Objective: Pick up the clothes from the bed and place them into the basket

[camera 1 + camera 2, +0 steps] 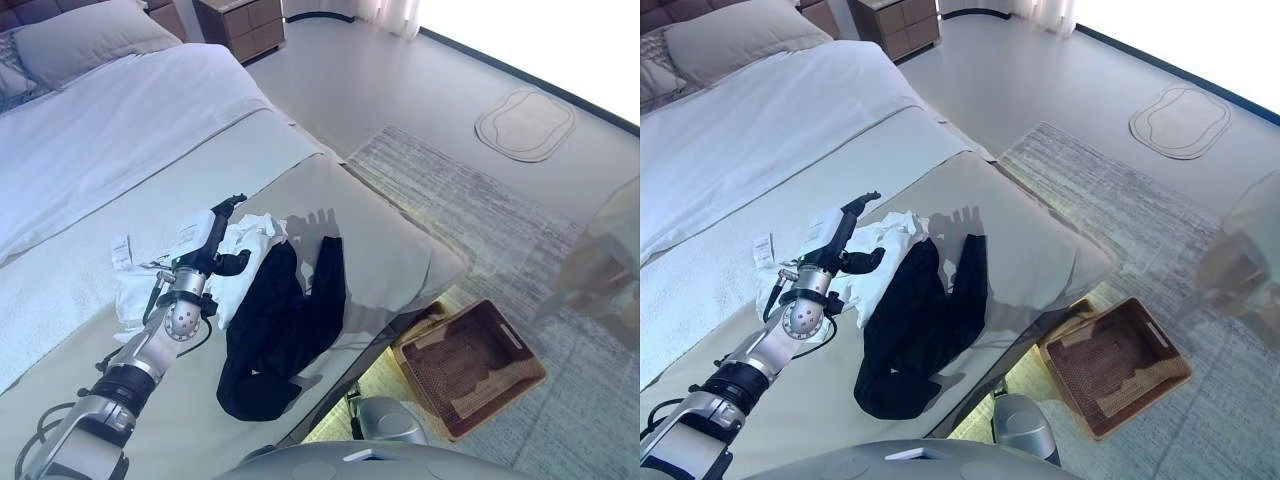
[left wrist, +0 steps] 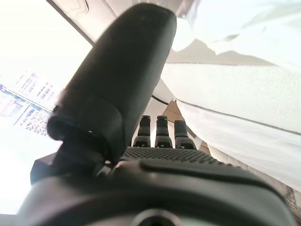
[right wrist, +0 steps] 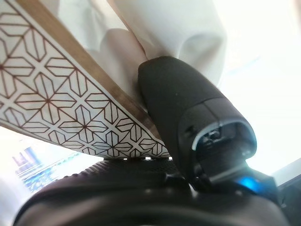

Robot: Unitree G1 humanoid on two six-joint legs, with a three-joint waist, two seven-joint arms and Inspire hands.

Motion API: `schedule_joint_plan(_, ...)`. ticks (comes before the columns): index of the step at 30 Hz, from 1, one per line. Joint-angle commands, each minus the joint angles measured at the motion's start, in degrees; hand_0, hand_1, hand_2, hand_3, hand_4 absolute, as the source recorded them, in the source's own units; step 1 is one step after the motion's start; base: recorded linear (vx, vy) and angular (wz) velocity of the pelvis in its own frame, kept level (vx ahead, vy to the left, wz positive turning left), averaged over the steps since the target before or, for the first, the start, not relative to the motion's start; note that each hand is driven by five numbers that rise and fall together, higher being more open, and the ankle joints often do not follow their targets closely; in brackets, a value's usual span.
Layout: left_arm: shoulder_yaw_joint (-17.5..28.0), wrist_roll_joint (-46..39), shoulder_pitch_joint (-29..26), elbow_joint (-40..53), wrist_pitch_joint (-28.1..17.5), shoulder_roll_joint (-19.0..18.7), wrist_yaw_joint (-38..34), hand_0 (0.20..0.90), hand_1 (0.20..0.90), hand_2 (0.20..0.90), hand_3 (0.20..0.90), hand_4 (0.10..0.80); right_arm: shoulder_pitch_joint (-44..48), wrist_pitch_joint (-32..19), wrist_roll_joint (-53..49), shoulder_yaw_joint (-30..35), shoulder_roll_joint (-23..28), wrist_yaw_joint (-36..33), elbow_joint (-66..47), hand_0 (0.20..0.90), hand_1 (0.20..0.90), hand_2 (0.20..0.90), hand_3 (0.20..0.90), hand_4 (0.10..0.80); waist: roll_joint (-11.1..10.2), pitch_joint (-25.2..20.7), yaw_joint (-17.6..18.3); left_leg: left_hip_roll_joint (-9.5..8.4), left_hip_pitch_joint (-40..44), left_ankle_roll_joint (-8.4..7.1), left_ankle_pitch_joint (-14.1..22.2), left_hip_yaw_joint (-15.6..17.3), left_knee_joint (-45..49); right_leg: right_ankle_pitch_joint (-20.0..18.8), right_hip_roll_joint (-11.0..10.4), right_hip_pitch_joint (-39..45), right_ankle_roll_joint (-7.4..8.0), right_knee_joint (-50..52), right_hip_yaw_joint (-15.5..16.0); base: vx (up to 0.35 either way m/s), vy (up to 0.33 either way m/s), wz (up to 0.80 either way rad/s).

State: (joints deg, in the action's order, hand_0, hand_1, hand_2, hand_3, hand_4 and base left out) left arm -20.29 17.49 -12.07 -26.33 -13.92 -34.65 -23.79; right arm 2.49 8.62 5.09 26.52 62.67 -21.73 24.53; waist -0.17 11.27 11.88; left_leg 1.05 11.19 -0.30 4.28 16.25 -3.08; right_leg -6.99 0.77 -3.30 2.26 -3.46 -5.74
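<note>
In the left eye view the bed [image 1: 120, 140] fills the upper left and centre of the frame, with a pillow [image 1: 85, 40] at the top left. Near the lower centre two clothes lie on the bed cover: a white garment [image 1: 245, 250] and, just to its right and touching it, a black garment [image 1: 280, 330] that runs down toward the bed's edge. The left hand [image 1: 205, 240] comes up from the lower left and sits over the left part of the white garment, its fingers [image 1: 232, 204] fairly straight and its thumb crooked toward the cloth; nothing is clamped in them. On the floor at the lower right stands the brown woven basket [image 1: 470, 365], on a grey rug [image 1: 480, 200]. A nightstand [image 1: 240, 25] stands at the top centre.

The right eye view gives the same layout, with the basket [image 1: 1118, 362] again at the lower right, apart from both garments.

The left wrist view shows the thumb [image 2: 117, 84] large in the centre, the fingers [image 2: 162, 132] in a straight row below it and pale cloth at the right.

The right wrist view shows the right hand [image 3: 188, 122] by its thumb only, against a patterned panel [image 3: 56, 94] and a pale curtain; I cannot tell how its fingers are set.
</note>
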Motion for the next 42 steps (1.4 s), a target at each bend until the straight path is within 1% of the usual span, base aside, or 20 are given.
schedule_joint_plan(1,0.88,-1.11,-2.60,1.11,-2.11,-1.45,-4.19,0.900,0.900,0.900,0.900,0.800,5.46,-3.82,-0.61,1.70,11.03,-3.98,1.79,0.300,0.300,0.300,0.200,0.100,-4.55,-7.02,-2.16,-1.88,-8.43,1.63,8.17,-6.35,14.86,7.48,-2.59,1.65,3.67,8.21,-0.61,-0.109,0.036,-0.48)
schedule_joint_plan(3,1.17,-0.82,-3.27,1.74,-1.31,-1.65,-2.80,0.900,0.900,0.900,0.900,0.800,5.83,-3.42,-0.73,0.83,10.07,-3.12,0.89,0.300,0.300,0.300,0.200,0.100,-4.63,-6.68,-1.74,-1.74,-7.96,1.38,7.84,-5.84,13.82,4.40,-3.53,0.29,4.93,6.80,-0.26,-0.135,0.019,-0.28)
schedule_joint_plan(4,0.95,-1.08,-4.14,1.74,-0.77,-2.48,-2.54,0.900,0.900,0.900,0.900,0.800,6.79,-3.15,-0.34,-0.50,9.03,-2.39,0.64,0.300,0.300,0.300,0.200,0.100,-4.66,-6.13,-1.51,-1.38,-6.95,1.30,7.43,-5.38,12.42,1.67,-4.05,-2.18,6.38,7.96,0.61,-0.223,-0.049,-0.11)
schedule_joint_plan(5,1.14,-1.50,-4.79,1.65,-0.40,-3.27,-2.46,0.900,0.900,0.900,0.900,0.800,8.93,-2.66,0.03,-2.65,8.60,-1.53,1.21,0.300,0.300,0.300,0.200,0.100,-4.43,-5.93,-1.70,-0.76,-6.54,1.54,6.69,-4.55,11.10,1.91,-3.89,-3.82,6.77,10.60,1.84,-0.307,-0.074,-0.17)
schedule_joint_plan(9,2.64,-3.83,-5.29,2.88,1.52,-4.58,-2.68,0.900,0.900,0.900,0.900,0.800,12.13,-3.37,-0.26,-7.93,7.31,0.88,5.15,0.300,0.300,0.300,0.200,0.100,-3.12,-6.16,-4.33,1.65,-9.42,3.13,5.20,-3.36,11.25,8.41,-4.16,-2.89,5.27,22.13,5.42,-0.341,-0.128,-0.45)
schedule_joint_plan(11,4.20,-7.08,-5.47,1.29,0.43,-4.77,-1.69,0.900,0.900,0.900,0.900,0.800,11.92,-4.83,0.02,-9.83,5.13,0.32,7.12,0.300,0.300,0.300,0.200,0.100,-3.95,-6.73,-6.36,2.13,-11.84,2.84,5.23,-3.82,13.52,8.11,-6.23,-0.24,4.78,21.10,6.63,-0.321,-0.322,-0.28)
schedule_joint_plan(12,4.36,-7.58,-5.49,1.02,0.40,-4.78,-1.58,0.900,0.900,0.900,0.900,0.800,12.12,-5.09,-0.08,-10.16,4.88,0.42,7.50,0.300,0.300,0.300,0.200,0.100,-4.05,-6.79,-6.53,2.24,-11.97,2.72,5.19,-3.83,13.65,8.20,-6.40,0.21,4.80,20.56,6.80,-0.230,-0.334,-0.13)
schedule_joint_plan(13,4.61,-8.70,-5.62,0.57,0.41,-4.83,-1.17,0.900,0.900,0.900,0.900,0.800,12.59,-5.59,-0.27,-10.86,4.40,0.48,8.21,0.300,0.300,0.300,0.200,0.100,-4.23,-6.83,-6.79,2.73,-12.06,2.27,4.91,-4.11,13.63,8.90,-6.50,1.06,4.85,18.92,6.83,-0.152,-0.295,-0.07)
schedule_joint_plan(16,5.14,-13.14,-5.92,-1.04,0.65,-3.24,-0.30,0.900,0.900,0.900,0.900,0.800,14.30,-6.44,-1.09,-13.02,3.85,1.78,9.42,0.300,0.300,0.300,0.200,0.100,-4.93,-6.76,-7.39,4.73,-12.49,-0.37,3.19,-5.06,13.27,12.02,-4.85,3.83,3.51,12.72,6.74,-0.161,-0.337,-0.06)
schedule_joint_plan(18,5.94,-13.09,-4.88,-1.18,0.60,-1.25,-1.17,0.900,0.900,0.900,0.900,0.800,15.16,-6.69,-1.32,-13.55,3.71,3.71,8.49,0.300,0.300,0.300,0.200,0.100,-5.25,-6.39,-7.85,6.23,-14.04,-2.77,0.33,-5.52,12.12,11.87,-3.74,5.67,2.71,9.32,6.41,-0.203,-0.283,-0.10)
schedule_joint_plan(21,7.52,-13.57,-3.16,-0.14,-0.33,0.47,-2.01,0.900,0.900,0.900,0.900,0.800,16.28,-6.00,-0.36,-14.05,3.57,5.23,6.00,0.300,0.300,0.300,0.200,0.100,-4.99,-5.66,-8.18,7.45,-15.95,-4.56,-3.72,-5.87,9.57,11.05,-2.75,7.24,2.01,5.73,6.52,-0.219,-0.132,0.03)
schedule_joint_plan(22,8.10,-13.76,-2.78,0.24,-0.78,0.95,-2.38,0.900,0.900,0.900,0.900,0.800,16.76,-6.13,-0.27,-14.16,3.51,6.02,5.50,0.300,0.300,0.300,0.200,0.100,-5.00,-5.36,-8.22,7.22,-16.47,-4.66,-3.96,-6.11,9.78,10.68,-2.84,7.29,1.71,5.06,6.85,-0.290,-0.062,0.04)
schedule_joint_plan(25,9.80,-13.32,-1.34,0.68,-2.00,2.80,-3.45,0.900,0.900,0.900,0.900,0.800,19.79,-6.82,0.47,-16.56,3.79,8.22,6.18,0.300,0.300,0.300,0.200,0.100,-5.76,-5.12,-7.54,2.60,-16.43,-2.31,4.16,-7.34,20.35,9.82,-4.40,4.85,0.70,6.37,7.09,-0.273,0.007,-0.13)
schedule_joint_plan(26,9.95,-13.32,-1.37,0.74,-2.06,2.97,-3.45,0.900,0.900,0.900,0.900,0.800,20.31,-6.88,0.33,-17.46,3.62,8.63,6.55,0.300,0.300,0.300,0.200,0.100,-5.02,-5.47,-7.05,1.11,-14.43,-1.62,4.95,-7.77,18.63,9.99,-3.68,3.71,0.72,7.46,7.46,-0.167,0.096,-0.33)
schedule_joint_plan(27,10.15,-13.45,-1.36,0.67,-2.11,2.80,-3.19,0.900,0.900,0.900,0.900,0.800,20.53,-7.16,0.14,-18.07,3.09,8.68,6.91,0.300,0.300,0.300,0.200,0.100,-4.11,-5.62,-6.66,0.87,-12.25,-1.34,3.86,-7.99,14.99,10.82,-2.75,3.38,0.73,8.59,7.75,-0.141,0.125,-0.20)
schedule_joint_plan(28,9.81,-13.27,-1.83,-0.02,-2.14,2.41,-2.76,0.900,0.900,0.900,0.900,0.800,19.98,-7.00,-1.42,-18.38,2.01,8.45,6.81,0.300,0.300,0.300,0.200,0.100,-3.26,-5.89,-6.08,1.51,-10.29,-1.64,2.07,-7.88,10.27,10.95,-2.05,3.06,1.05,8.88,8.08,-0.124,0.032,0.04)
schedule_joint_plan(30,7.64,-14.23,-4.49,0.05,-1.05,1.38,-2.08,0.900,0.900,0.900,0.900,0.800,18.41,-4.77,-1.21,-19.09,-1.02,7.42,5.23,0.300,0.300,0.300,0.200,0.100,-3.10,-5.76,-6.07,0.44,-9.40,-1.33,1.31,-10.38,7.83,10.26,-1.70,2.39,1.70,9.25,7.77,-0.170,-0.062,0.21)
schedule_joint_plan(31,7.05,-13.56,-5.44,0.25,-0.59,1.21,-2.32,0.900,0.900,0.900,0.900,0.800,18.81,-4.15,-2.10,-20.00,-2.04,7.59,5.78,0.300,0.300,0.300,0.200,0.100,-2.98,-5.62,-5.98,0.98,-8.52,-1.29,0.94,-9.73,6.13,10.26,-1.64,2.09,2.04,9.46,7.82,-0.148,-0.079,0.09)
schedule_joint_plan(38,5.23,-14.30,-6.03,-0.68,-1.62,2.32,-3.00,0.900,0.900,0.900,0.900,0.800,19.69,-5.95,-3.63,-24.49,-6.24,12.42,11.32,0.300,0.300,0.300,0.200,0.100,-2.38,-5.73,-6.37,-0.14,-6.13,-0.59,0.50,-10.52,3.33,9.71,-0.90,3.48,1.92,8.13,7.62,-0.096,-0.013,0.01)
schedule_joint_plan(42,5.27,-14.23,-5.20,-0.56,-1.91,2.72,-2.92,0.900,0.900,0.900,0.900,0.800,18.42,-4.91,-2.73,-26.63,-8.77,13.72,13.53,0.300,0.300,0.300,0.200,0.100,-2.17,-6.05,-6.63,-0.49,-5.71,-0.01,1.13,-10.05,4.31,10.64,-0.51,4.11,1.53,9.17,7.67,-0.045,0.035,-0.01)
